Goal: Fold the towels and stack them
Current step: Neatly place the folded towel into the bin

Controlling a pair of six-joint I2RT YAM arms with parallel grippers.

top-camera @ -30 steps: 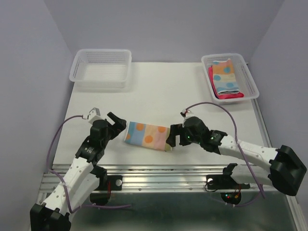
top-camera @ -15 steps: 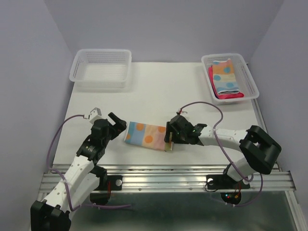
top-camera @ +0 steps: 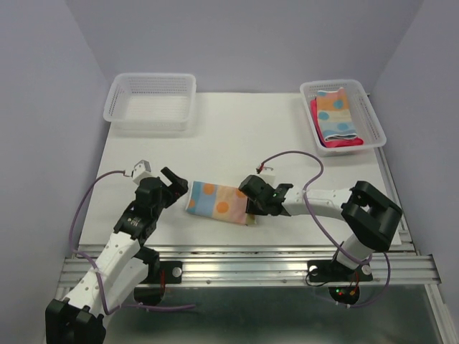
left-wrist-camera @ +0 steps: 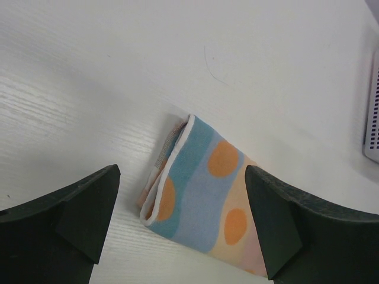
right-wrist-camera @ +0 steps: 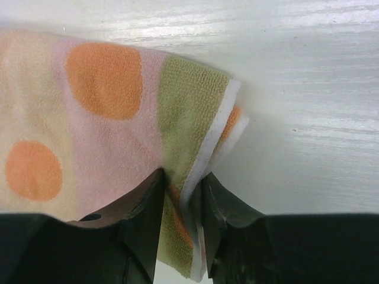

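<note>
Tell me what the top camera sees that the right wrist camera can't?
Only the top camera: both arms, the open left hand, the left basket, and the right basket holding stacked towels. Only the right wrist camera: the spotted towel's layered, white-edged corner up close, pinched by the right hand. Both: that spotted towel, the right hand and the white table.

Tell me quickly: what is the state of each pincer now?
Left pincer: open, holding nothing.
Right pincer: closed on the end of the folded pastel cloth towel with orange spots.
</note>
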